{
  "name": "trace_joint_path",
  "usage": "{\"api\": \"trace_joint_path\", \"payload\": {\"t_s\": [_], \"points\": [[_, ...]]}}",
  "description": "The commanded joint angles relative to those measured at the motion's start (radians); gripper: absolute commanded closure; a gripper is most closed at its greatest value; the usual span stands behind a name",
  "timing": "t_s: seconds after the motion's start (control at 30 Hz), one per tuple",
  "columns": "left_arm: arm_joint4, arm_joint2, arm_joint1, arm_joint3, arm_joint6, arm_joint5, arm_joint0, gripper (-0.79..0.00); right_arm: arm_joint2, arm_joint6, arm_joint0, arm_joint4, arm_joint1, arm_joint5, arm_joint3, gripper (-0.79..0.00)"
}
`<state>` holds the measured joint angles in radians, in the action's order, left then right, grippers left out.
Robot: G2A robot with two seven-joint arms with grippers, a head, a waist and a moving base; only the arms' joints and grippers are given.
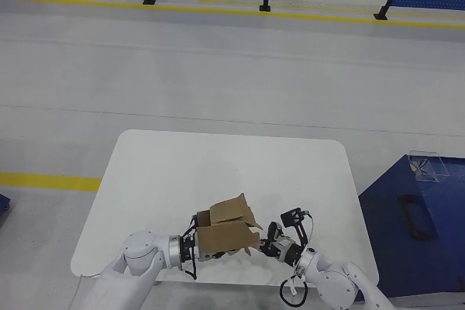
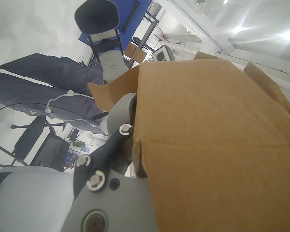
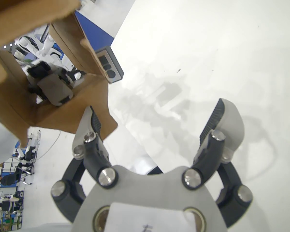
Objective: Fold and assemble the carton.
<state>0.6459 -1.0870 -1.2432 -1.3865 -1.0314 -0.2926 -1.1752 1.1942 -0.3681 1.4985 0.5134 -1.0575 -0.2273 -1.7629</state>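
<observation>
Holding the carton: my left hand is clamped on one of its walls. In the left wrist view a grey finger lies against the edge of a broad brown panel, and I cannot see the other finger behind the card.

Carton: a part-formed tube of brown corrugated card, straight out from the left hand's fingertips and between my two hands. Its loose flaps splay out toward the right hand. I cannot tell whether its lower edge rests on the bench.

Right hand: it is spread wide and grips nothing. One ribbed pad is just beside a loose flap corner of the carton. The other finger is well apart from the card, over bare bench.

Inside the carton: the right wrist view looks into the open end nearest the right hand. A grey finger with a dark tip shows inside the tube, from the left hand's side.

Writing on the carton: the faces I can see are plain brown card.

Writing on the right wrist: a white sticker sits on the plate behind the fingers. Its dark mark is cut by the frame edge, so I cannot read it.

Grey panel: it shows past the carton's flap, on the far side from the right hand. It has dark spots, and any markings on them are too small to read.

Beyond the right hand: a blue cabinet stands beside the bench, on the side away from the left hand. A clear container sits on top of it.
</observation>
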Motion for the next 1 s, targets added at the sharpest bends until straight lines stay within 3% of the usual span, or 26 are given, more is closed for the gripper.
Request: {"api": "trace_joint_path", "payload": {"t_s": [0.0,0.4,0.97], "points": [[0.002,-0.001,0.0,0.001,0.012,0.005,-0.002,0.0,0.021,0.014,0.011,-0.013,0.002,-0.01,-0.015,-0.785],[0.016,-0.009,0.004,0.007,0.064,0.021,-0.007,0.0,0.014,0.062,0.075,0.094,0.001,0.0,-0.144,-0.785],[-0.019,-0.001,0.019,-0.044,-0.024,0.09,-0.037,0.0,0.022,0.04,-0.017,0.039,-0.016,0.084,-0.03,-0.785]]}}
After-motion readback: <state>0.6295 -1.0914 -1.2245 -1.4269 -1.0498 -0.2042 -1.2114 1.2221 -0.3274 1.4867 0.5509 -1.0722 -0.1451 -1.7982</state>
